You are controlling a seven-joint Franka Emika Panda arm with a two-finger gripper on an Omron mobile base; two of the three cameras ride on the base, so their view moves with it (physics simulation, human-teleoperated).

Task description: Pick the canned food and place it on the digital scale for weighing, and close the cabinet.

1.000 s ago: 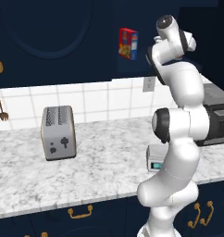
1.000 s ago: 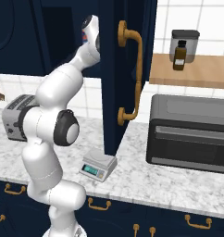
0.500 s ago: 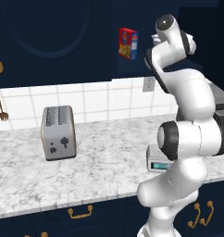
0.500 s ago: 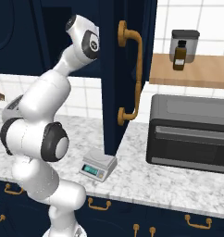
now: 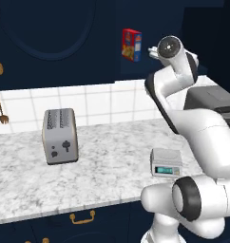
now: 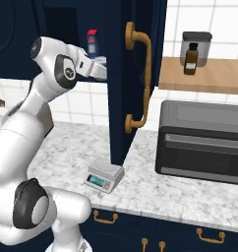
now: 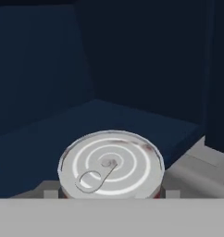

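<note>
Reaching into open cabinet (image 6: 133,74). Canned food (image 7: 111,165) held between fingers, ring-pull lid up. Gripper state closed on can. Digital scale (image 5: 166,163) on marble counter (image 5: 102,171).

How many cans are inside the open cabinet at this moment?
1: the canned food is held between the fingers just ahead of the hand camera. Others may be hidden deeper inside.

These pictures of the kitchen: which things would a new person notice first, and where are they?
The big white arm reaches up into the open navy cabinet, where a red-blue-yellow box stands on the shelf. In the hand view, the canned food with its silver ring-pull lid is held between the fingers right before the camera. Below on the marble counter are the small digital scale, bare on top, and a grey toaster further left.
</note>
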